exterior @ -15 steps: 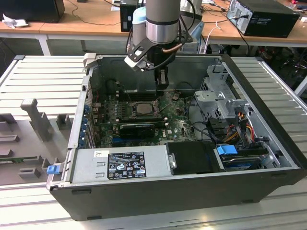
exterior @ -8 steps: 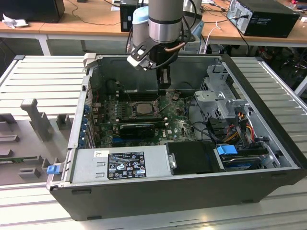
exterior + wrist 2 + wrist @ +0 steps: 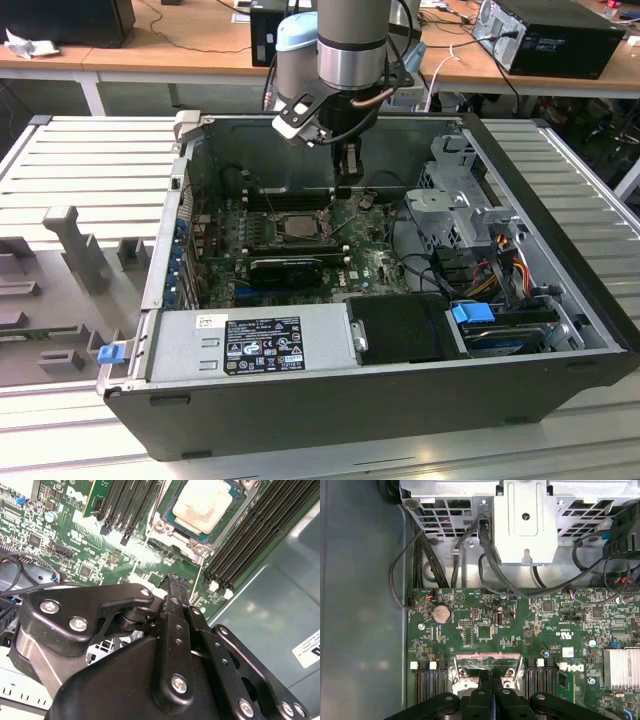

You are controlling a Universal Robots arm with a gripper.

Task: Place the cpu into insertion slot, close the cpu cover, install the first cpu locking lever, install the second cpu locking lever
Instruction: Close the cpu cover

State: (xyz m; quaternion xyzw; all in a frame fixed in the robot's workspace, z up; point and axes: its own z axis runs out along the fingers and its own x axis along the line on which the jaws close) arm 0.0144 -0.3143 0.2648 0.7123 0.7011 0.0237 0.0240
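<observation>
The end effector [image 3: 174,580] is shut tight, with nothing in it. It hangs over the green board [image 3: 485,625], close to the slot [image 3: 163,527]. The cpu [image 3: 202,504] lies flat in the slot, pale top up.

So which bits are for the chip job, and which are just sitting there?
For the job: chip, metal frame around it, gripper.
Just there: round battery, silver drive cage, power box, cables.
</observation>
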